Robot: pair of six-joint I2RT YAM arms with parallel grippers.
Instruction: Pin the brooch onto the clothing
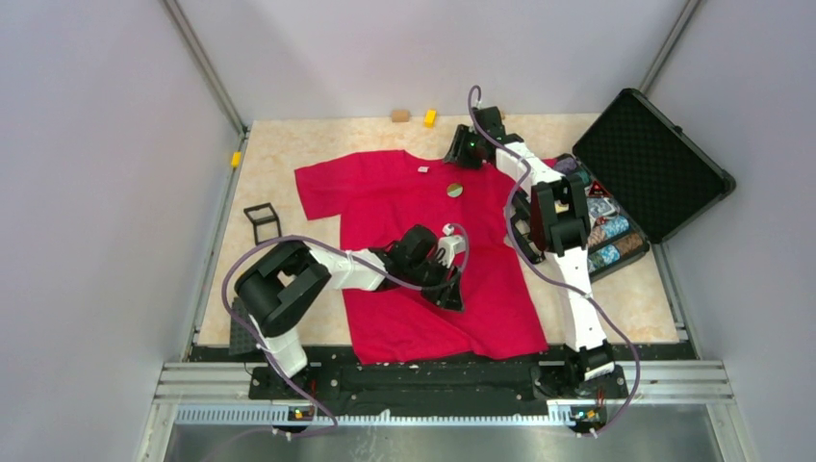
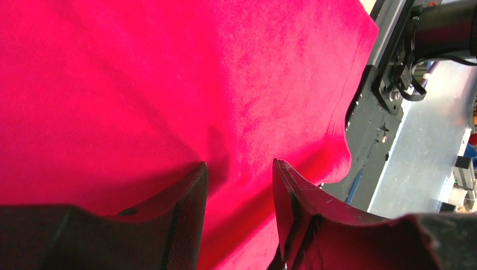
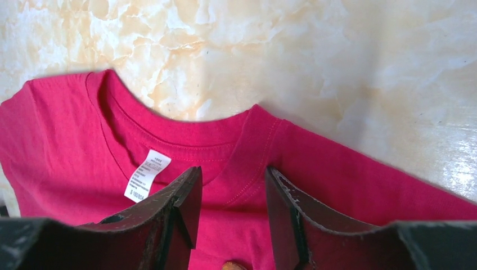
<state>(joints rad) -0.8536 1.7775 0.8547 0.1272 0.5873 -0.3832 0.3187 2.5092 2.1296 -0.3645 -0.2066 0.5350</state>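
The red T-shirt [image 1: 414, 221] lies flat on the table, collar to the far side, with its white neck label [image 3: 147, 175] showing. The brooch [image 1: 454, 190], a small round tan disc, lies on the chest just below the collar. In the right wrist view only its edge [image 3: 233, 265] shows at the bottom. My right gripper [image 1: 456, 154] is open and empty, hovering over the collar [image 3: 232, 174], just beyond the brooch. My left gripper [image 1: 450, 296] is open over the shirt's lower part, and its fingertips [image 2: 239, 169] are close to the fabric [image 2: 169, 84] and hold nothing.
An open black case [image 1: 647, 159] with colourful trinkets [image 1: 606, 231] stands at the right, next to the shirt's sleeve. A small black stand [image 1: 262, 221] is left of the shirt. Small yellow [image 1: 430, 116] and tan [image 1: 399, 115] blocks lie at the far edge. The shirt's hem reaches the front rail [image 2: 365, 112].
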